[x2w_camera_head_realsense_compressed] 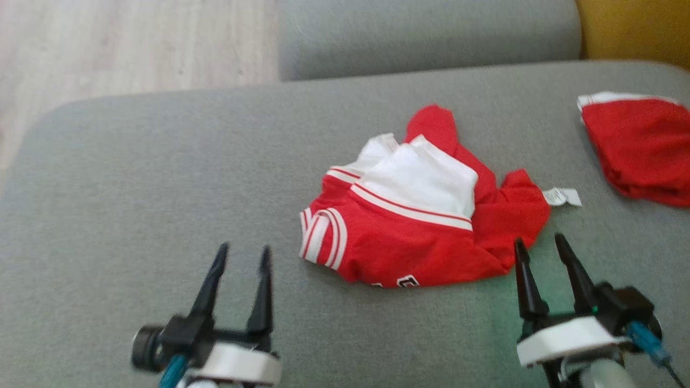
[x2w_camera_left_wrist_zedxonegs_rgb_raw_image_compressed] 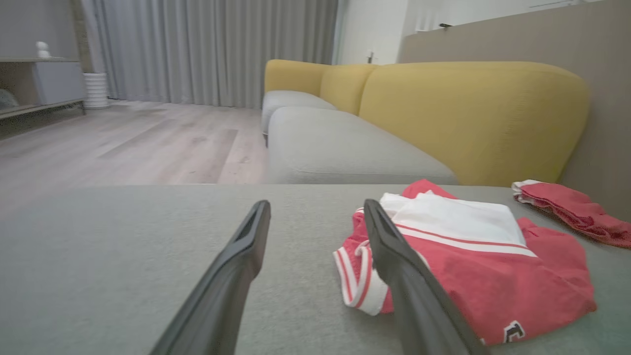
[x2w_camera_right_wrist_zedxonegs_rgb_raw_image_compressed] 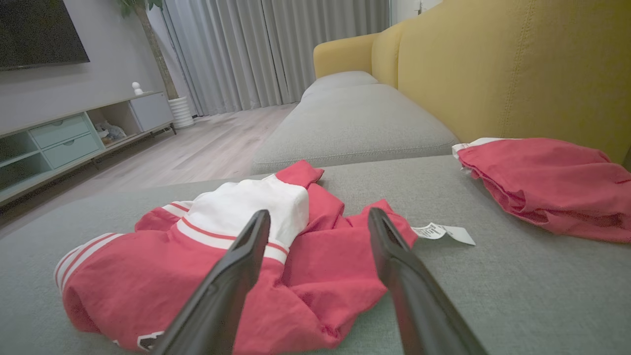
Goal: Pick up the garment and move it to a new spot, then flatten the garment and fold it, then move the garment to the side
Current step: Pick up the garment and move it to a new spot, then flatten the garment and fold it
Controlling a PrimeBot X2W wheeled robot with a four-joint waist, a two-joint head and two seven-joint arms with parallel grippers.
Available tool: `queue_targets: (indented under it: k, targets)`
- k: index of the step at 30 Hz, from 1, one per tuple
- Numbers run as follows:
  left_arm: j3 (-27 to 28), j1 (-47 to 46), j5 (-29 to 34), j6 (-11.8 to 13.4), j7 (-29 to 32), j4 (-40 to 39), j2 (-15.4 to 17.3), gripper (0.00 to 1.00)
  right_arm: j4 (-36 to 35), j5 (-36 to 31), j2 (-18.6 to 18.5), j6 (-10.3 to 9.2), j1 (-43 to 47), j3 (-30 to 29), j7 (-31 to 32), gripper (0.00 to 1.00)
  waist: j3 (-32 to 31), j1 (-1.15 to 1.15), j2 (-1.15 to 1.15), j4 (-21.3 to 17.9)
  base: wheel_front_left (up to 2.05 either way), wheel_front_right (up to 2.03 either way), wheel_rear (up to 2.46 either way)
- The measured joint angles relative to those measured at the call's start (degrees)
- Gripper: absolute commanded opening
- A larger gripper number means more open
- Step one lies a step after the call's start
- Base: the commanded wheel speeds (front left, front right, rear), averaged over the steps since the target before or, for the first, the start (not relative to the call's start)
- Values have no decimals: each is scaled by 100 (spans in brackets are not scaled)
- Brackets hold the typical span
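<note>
Left gripper (x2w_camera_head_realsense_compressed: 244, 248) and right gripper (x2w_camera_head_realsense_compressed: 539, 238) are up front, both spread wide with nothing in them. The red-and-white jersey (x2w_camera_head_realsense_compressed: 409, 237) lies crumpled on the grey sofa cushion (x2w_camera_head_realsense_compressed: 161, 188), just beyond the right fingertips. The right wrist view adds 1 drawer cabinet (x2w_camera_right_wrist_zedxonegs_rgb_raw_image_compressed: 64, 143) along the wall.

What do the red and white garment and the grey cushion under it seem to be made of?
Garment: soft matte knit, likely cotton jersey; it slumps in loose creases. Grey cushion: padded, covered in coarse matte woven fabric; fine weave grain shows up close.
</note>
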Motion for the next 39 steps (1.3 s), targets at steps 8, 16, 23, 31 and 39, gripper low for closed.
queue_targets:
  k: [8, 16, 23, 31, 39]
  targets:
    - [835, 899, 511, -83, -3, -378, -272, 100, 64, 93, 7, 0, 428, -14, 0, 100, -388, 0, 0, 264, 0, 0, 0]
    - [1002, 1184, 891, -314, -3, -380, -401, 100, 63, 137, 18, 0, 664, 2, 0, 100, -602, 0, 0, 463, 0, 0, 0]
    - [1099, 1207, 1094, -419, -3, -360, -437, 100, 55, 196, 19, 0, 672, 14, 0, 100, -664, 0, 0, 522, 0, 0, 0]
    - [1136, 1261, 1210, -521, -3, -325, -454, 100, 14, 235, 19, 0, 748, 41, 0, 100, -646, 0, 0, 540, 0, 0, 0]
    - [1144, 1261, 1212, -567, -3, -286, -469, 100, 0, 235, 20, 0, 747, 82, 0, 100, -578, 1, 0, 535, 0, 0, 0]
